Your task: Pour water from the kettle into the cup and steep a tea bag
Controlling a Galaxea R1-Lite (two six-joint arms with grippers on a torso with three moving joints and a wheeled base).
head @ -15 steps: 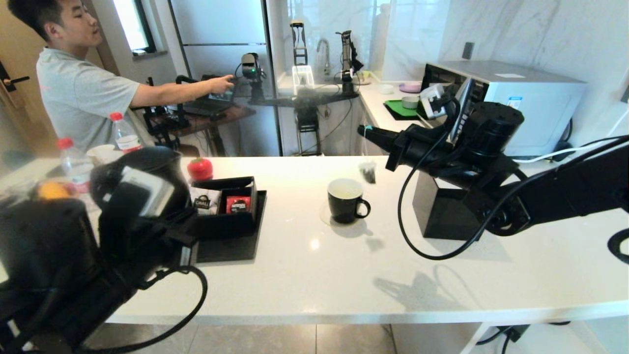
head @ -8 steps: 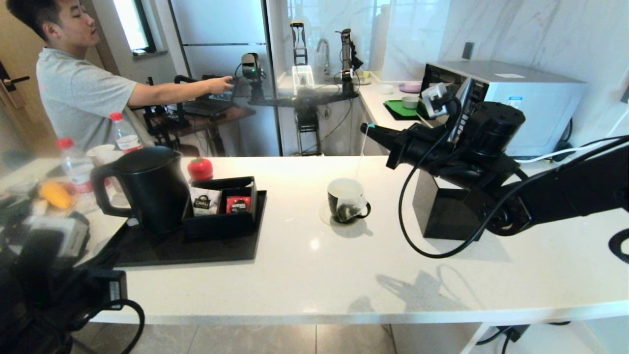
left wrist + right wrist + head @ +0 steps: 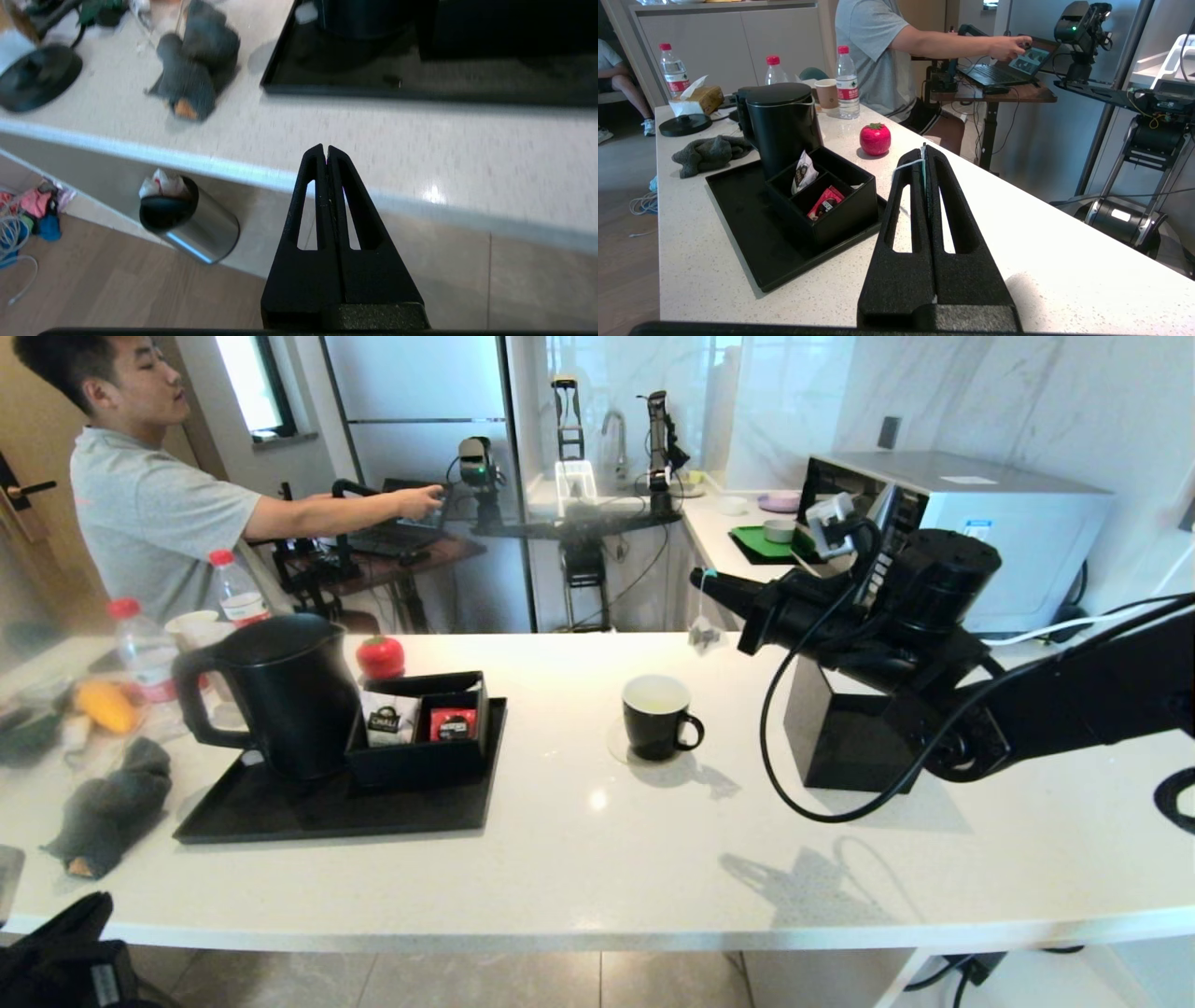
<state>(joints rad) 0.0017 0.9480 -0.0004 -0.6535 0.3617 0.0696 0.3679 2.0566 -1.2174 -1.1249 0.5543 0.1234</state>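
1. Head view: the right gripper (image 3: 702, 581) is held high over the white table (image 3: 653, 868), beyond the cup (image 3: 658, 717) and off to its right, fingers clenched on the thin string of the tea bag (image 3: 702, 637). The bag dangles in the air, off to the right of the cup and clear of its rim. Half a second ago it hung low in front of the cup; it has since swung up and away. The kettle (image 3: 280, 695) stands on the black tray (image 3: 336, 812) beside the black box of packets (image 3: 425, 728). Whether the cup holds water is hard to make out. The left arm, which loomed at the lower left before, has dropped almost out of sight; only a dark part shows at the bottom corner.

2. Left wrist view: the left gripper (image 3: 325, 150) is at the table edge, fingers pressed together on nothing. Only the kettle's base and the tray's front edge show at the top; a grey cloth (image 3: 196, 77) lies on the table.

3. Right wrist view: the right fingers pinch the white string at their tips. The bag and the cup are hidden behind the fingers. The kettle (image 3: 782, 123) and a red tomato-shaped thing (image 3: 875, 138) stand beyond.
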